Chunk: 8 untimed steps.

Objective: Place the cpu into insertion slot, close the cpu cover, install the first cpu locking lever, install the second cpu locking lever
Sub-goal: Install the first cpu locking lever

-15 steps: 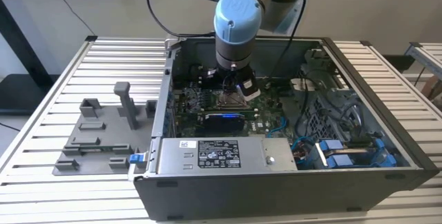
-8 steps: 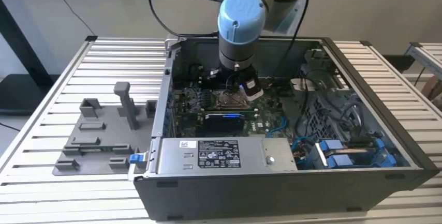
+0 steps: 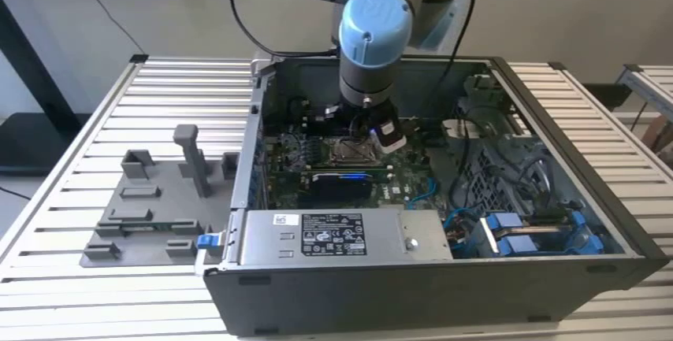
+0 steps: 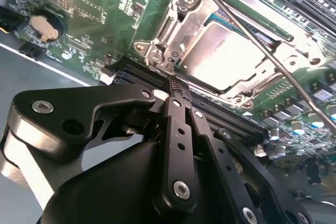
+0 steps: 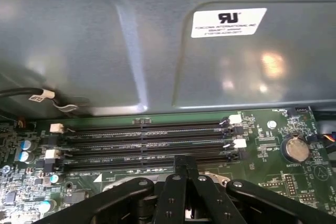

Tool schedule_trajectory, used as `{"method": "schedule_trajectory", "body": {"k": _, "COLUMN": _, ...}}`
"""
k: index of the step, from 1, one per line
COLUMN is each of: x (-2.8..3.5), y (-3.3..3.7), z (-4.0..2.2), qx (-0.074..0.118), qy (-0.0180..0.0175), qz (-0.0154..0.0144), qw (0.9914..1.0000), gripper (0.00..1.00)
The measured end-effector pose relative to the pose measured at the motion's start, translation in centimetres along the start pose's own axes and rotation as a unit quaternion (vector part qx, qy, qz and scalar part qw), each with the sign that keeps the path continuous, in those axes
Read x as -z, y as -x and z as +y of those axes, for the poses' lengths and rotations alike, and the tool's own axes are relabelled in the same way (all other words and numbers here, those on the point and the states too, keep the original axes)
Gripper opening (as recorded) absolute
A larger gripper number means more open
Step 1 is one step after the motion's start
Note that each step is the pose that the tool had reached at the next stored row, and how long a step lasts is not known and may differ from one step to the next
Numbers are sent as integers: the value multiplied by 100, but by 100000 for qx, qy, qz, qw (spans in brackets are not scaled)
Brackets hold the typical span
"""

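Both fingers of the claw (image 4: 177, 85) are pressed together, with nothing gripped between them. In the second wrist view the tip sits just beside a corner of the insertion slot (image 4: 152, 45). Whether it touches the metal rim cannot be told.

The cpu (image 4: 226, 59) lies flat in that slot with its pale metal top showing. The cpu cover (image 4: 181, 6) is down over it, its window framing the chip. A thin locking lever (image 4: 247, 35) runs as a bare rod across one side of the socket, and whether it is latched cannot be told.

In the first wrist view the joined fingertips (image 5: 185, 163) sit near the long black memory slots (image 5: 147, 140). A coin battery (image 5: 294, 149) is on the green board beyond them. Behind that rises the grey case wall (image 5: 105, 51) with a white sticker (image 5: 228, 22).

In the exterior view the arm (image 3: 373, 34) reaches down at a tilt into the open computer case (image 3: 421, 294), with the socket just at six o'clock of the wrist. The power supply (image 3: 336, 235) lies further toward six o'clock, and blue cables (image 3: 515, 235) bunch at four o'clock. A grey fixture plate (image 3: 147, 215) rests at nine o'clock of the case on the slatted table (image 3: 94, 120).
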<state>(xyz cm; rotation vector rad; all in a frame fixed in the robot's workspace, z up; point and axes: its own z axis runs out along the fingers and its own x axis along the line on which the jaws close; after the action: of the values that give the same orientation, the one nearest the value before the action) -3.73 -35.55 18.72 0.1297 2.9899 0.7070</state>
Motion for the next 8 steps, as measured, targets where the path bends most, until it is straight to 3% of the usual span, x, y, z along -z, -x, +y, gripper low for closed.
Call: {"method": "schedule_trajectory", "body": {"k": 8, "x": -12, "y": 23, "z": -3, "qx": -20, "qy": 186, "qz": 6, "qw": 100000, "gripper": 11}}
